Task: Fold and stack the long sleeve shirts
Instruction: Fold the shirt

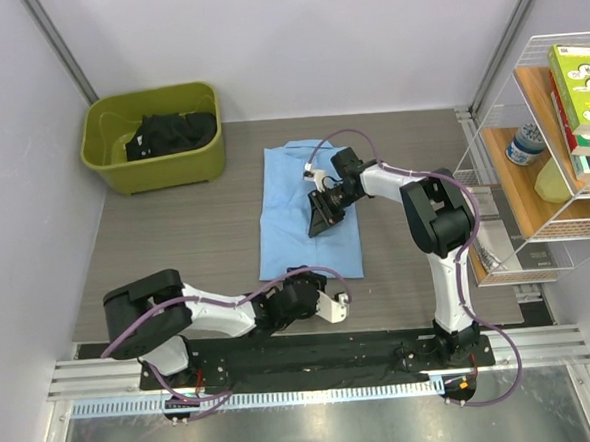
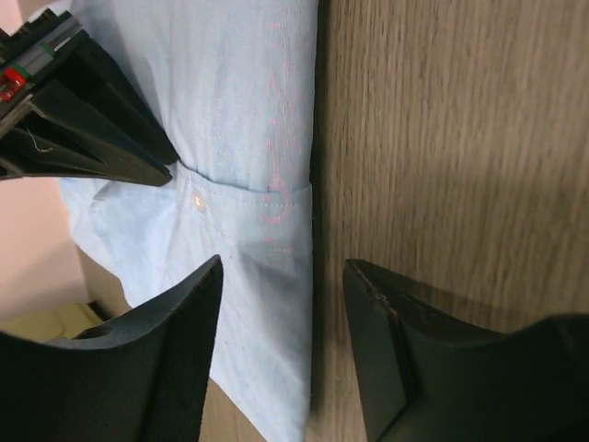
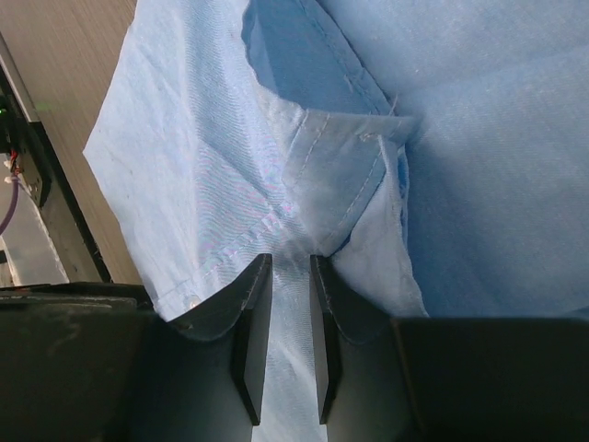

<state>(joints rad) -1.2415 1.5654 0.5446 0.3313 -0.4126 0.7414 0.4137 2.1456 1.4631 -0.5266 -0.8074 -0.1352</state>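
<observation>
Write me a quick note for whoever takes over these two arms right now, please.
Left pincer: open, over an edge of the light blue thin cloth shirt.
Right pincer: slightly open against it.
Done: shirt lies on the grey wooden table, folded into a narrow oblong.
Left: finish folding and stack; dark clothes lie in the green plastic tub.

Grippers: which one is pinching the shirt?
Neither; the right gripper is slightly open against the shirt; the left gripper hangs open at its edge.
</observation>
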